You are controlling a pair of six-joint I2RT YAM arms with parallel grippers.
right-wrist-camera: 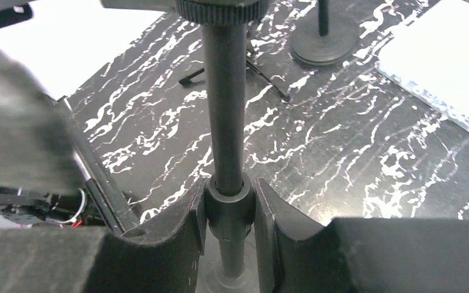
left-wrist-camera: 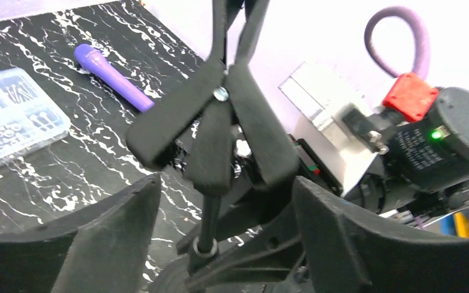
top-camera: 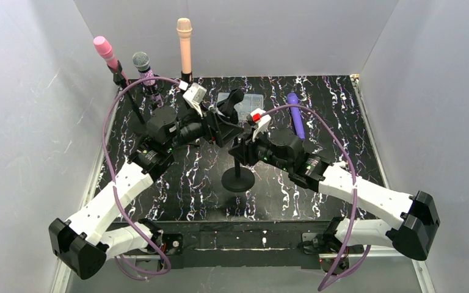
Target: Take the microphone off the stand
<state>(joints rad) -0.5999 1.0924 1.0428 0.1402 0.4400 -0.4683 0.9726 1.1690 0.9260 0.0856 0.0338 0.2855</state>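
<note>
Right gripper (right-wrist-camera: 231, 207) pads sit closest, clamped on the collar of the stand (right-wrist-camera: 226, 110) pole, high above its base. The microphone (top-camera: 295, 116) is off the stand. It lies flat on the table (top-camera: 183, 183), beyond the stand and to its right, well apart from both grippers — purple, slim, rounded head at the far end. Only the left wrist view shows the stand's clip (left-wrist-camera: 210, 128) up close, with the left gripper (left-wrist-camera: 226, 183) spread open either side of it. The right wrist view shows the grip but not the microphone. Beyond the stand lies a clear plastic box (left-wrist-camera: 12, 116) — near the microphone.
</note>
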